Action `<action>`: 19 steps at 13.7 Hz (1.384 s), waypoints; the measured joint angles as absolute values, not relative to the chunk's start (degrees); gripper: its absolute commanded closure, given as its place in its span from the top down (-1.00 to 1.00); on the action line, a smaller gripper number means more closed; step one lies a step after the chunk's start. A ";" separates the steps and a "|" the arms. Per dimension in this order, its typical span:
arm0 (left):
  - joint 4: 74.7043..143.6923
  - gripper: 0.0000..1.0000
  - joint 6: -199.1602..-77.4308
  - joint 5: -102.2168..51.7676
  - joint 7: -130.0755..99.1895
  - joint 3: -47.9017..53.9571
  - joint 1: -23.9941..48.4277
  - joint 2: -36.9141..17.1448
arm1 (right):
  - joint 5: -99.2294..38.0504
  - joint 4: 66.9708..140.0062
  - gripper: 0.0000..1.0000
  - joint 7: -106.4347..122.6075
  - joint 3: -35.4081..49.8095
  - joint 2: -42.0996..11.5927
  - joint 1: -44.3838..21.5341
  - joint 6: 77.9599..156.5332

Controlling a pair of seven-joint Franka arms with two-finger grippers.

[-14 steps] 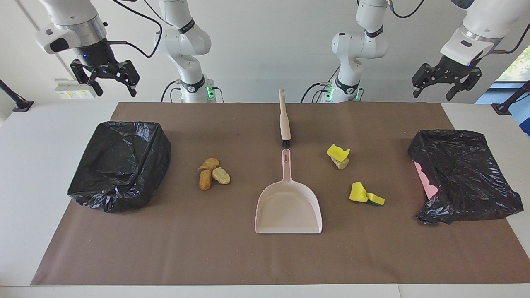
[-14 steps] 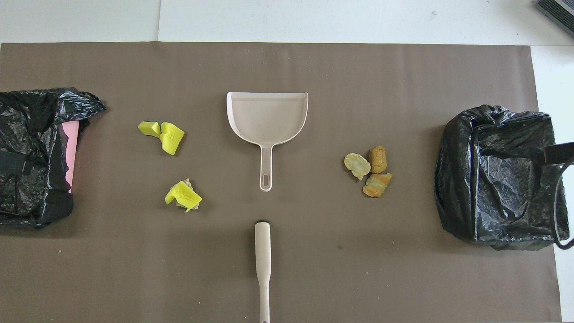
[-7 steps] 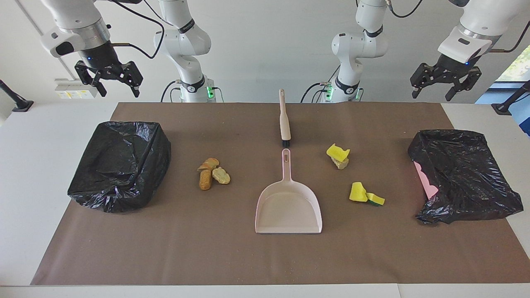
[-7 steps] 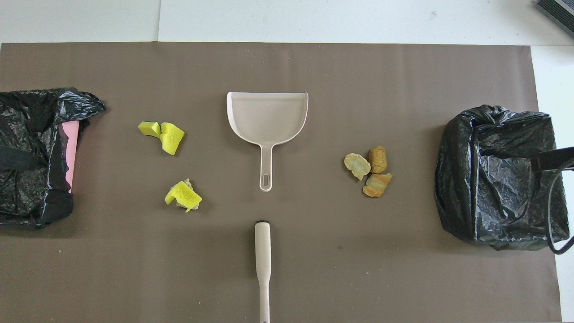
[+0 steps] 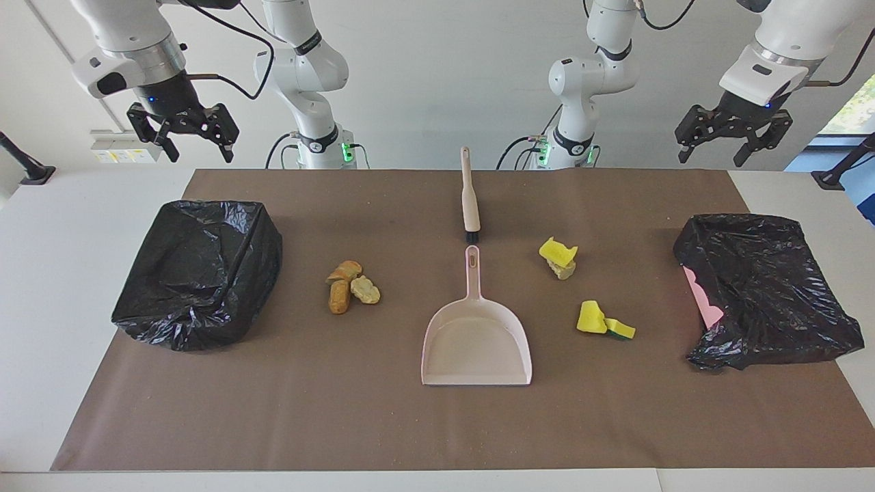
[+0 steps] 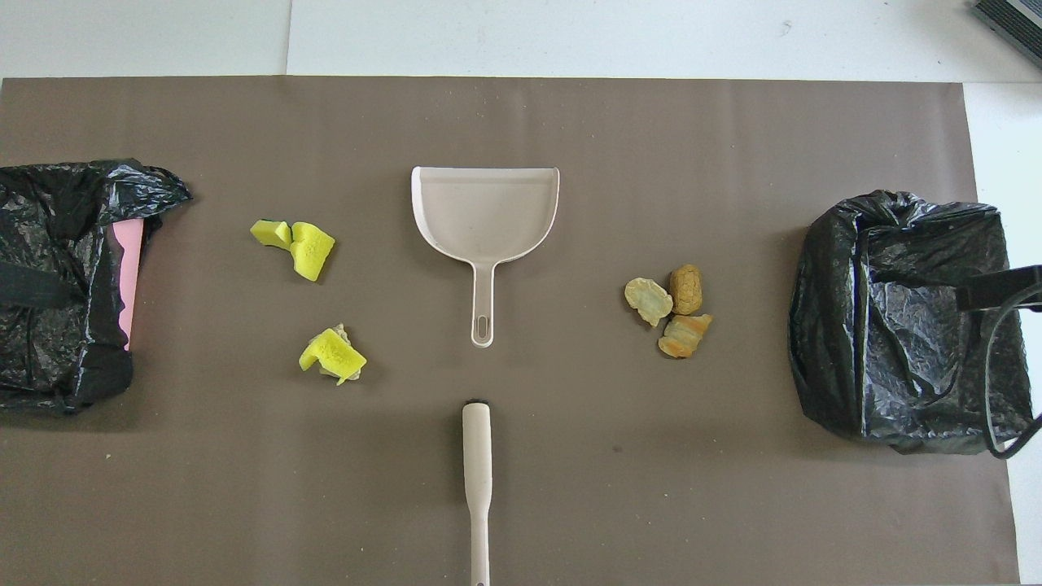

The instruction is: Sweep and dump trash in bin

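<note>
Both grippers are hanging wide open and empty: left gripper [image 5: 733,140], right gripper [image 5: 183,133]. Trash [image 5: 353,285] is lying beside the dustpan [image 5: 476,339].

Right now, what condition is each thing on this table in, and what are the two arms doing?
dustpan: flat on the mat, empty.
brush: lying untouched, nearer the robots than the dustpan.
sponge bits: loose on the mat, unswept.
bread chunks: clustered on the mat, unswept.
bin at the right arm's end: lined with a black bag.
bin at the left arm's end: lined with a black bag.
left tool: raised, open, empty.
right tool: raised, open, empty.
</note>
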State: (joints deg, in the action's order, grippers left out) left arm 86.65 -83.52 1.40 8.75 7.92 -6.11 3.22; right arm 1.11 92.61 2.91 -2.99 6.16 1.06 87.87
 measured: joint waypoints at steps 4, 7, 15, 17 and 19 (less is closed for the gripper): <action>86.65 1.00 -83.57 1.40 8.75 7.84 -6.48 3.22 | 1.15 92.66 1.00 2.91 -2.96 6.16 1.10 87.87; 86.69 1.00 -83.56 1.40 8.72 7.83 -6.49 3.22 | 1.15 92.69 1.00 2.90 -2.96 6.17 1.09 88.11; 86.70 1.00 -83.56 1.39 8.72 2.25 -0.98 3.25 | 1.15 92.88 1.00 2.90 -2.95 6.16 1.08 88.16; 86.81 1.00 -83.53 1.39 8.59 2.17 -0.90 3.33 | 1.15 92.90 1.00 2.90 -2.95 6.16 1.08 88.15; 87.75 1.00 -83.44 1.39 8.05 2.13 -0.90 3.80 | 1.15 93.01 1.00 2.84 -2.92 6.17 1.06 88.15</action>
